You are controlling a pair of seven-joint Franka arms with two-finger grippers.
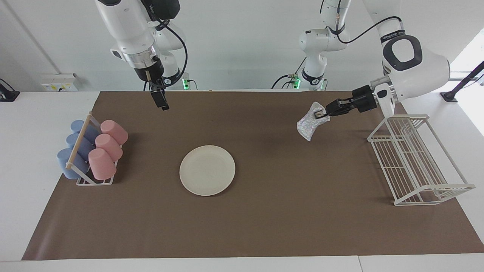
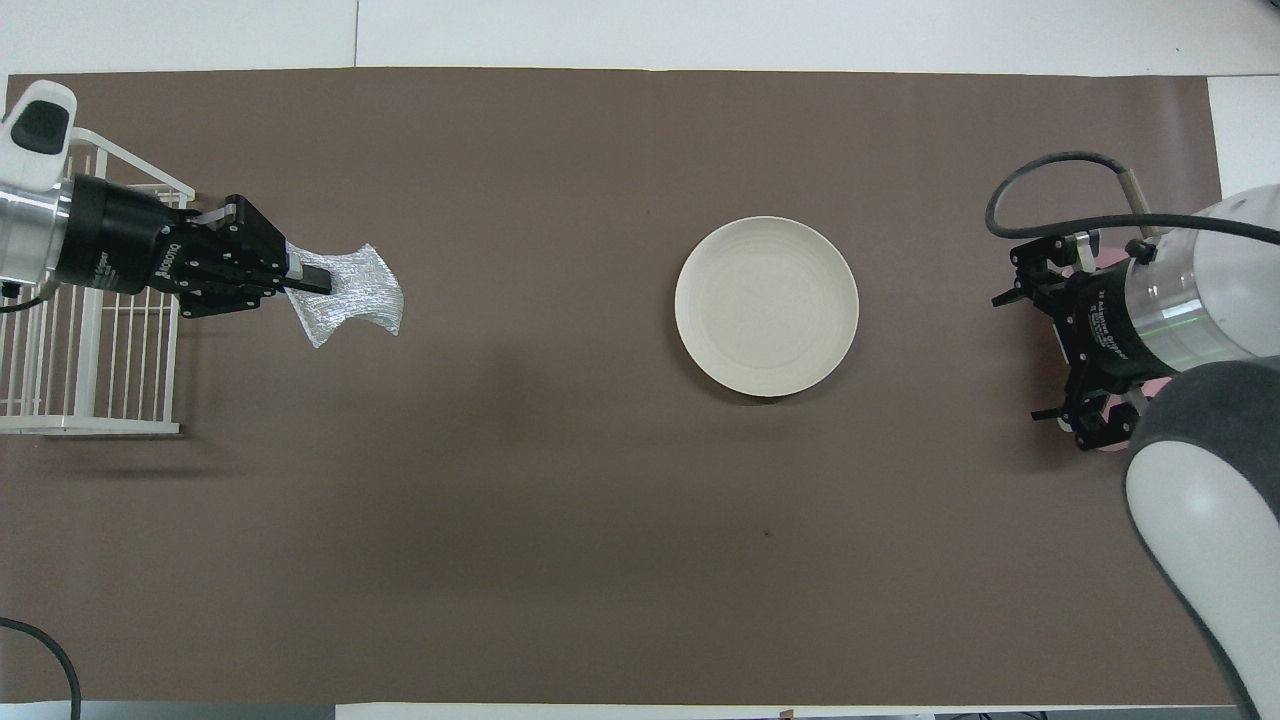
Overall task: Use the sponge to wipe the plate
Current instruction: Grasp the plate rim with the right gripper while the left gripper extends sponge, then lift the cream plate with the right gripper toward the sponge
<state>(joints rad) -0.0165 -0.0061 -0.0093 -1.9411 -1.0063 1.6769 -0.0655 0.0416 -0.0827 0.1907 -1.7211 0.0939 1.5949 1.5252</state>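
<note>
The round cream plate point(image 1: 207, 170) point(image 2: 766, 306) lies flat on the brown mat, about midway between the two arms' ends. My left gripper point(image 1: 321, 112) point(image 2: 310, 282) is shut on the silvery sparkly sponge point(image 1: 309, 125) point(image 2: 358, 298). The sponge hangs from it in the air over the mat, between the white wire rack and the plate, well apart from the plate. My right gripper point(image 1: 165, 107) point(image 2: 1030, 350) moves open and empty above the mat, toward the right arm's end, holding nothing.
A white wire rack point(image 1: 416, 158) point(image 2: 90, 340) stands at the left arm's end of the mat. A small rack of pink and blue cups point(image 1: 94, 151) stands at the right arm's end. The brown mat point(image 1: 264, 219) covers most of the table.
</note>
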